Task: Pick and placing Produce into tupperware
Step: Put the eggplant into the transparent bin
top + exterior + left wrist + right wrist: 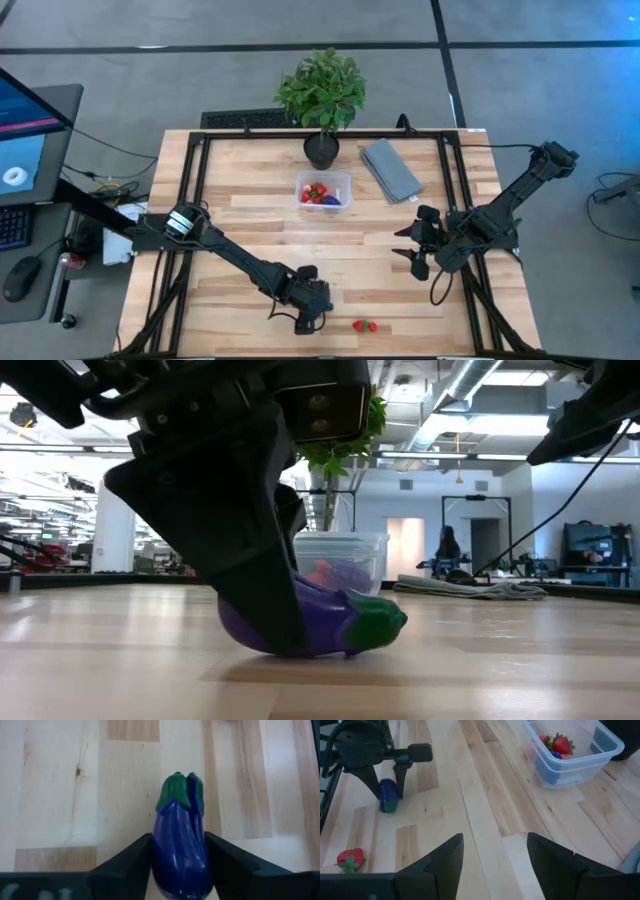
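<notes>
A purple toy eggplant with a green cap lies on its side on the wood near the table's front edge, also seen as the eggplant from the right wrist. My left gripper stands over it, shut on it. A red strawberry lies on the wood just right of it. The clear tupperware at the table's middle holds strawberries and a dark blue piece. My right gripper hangs open over the right half of the table, holding nothing. My left gripper pinches the eggplant's purple body between its two fingers, one on each long side, behind the green cap. The fingers slant down from above. The eggplant lies on the wood, cap end pointing away from the wrist.
A potted green plant stands at the far edge behind the tupperware, with a folded grey cloth to its right. Bare wood lies between the eggplant and the tupperware. A black frame runs along the table's sides.
</notes>
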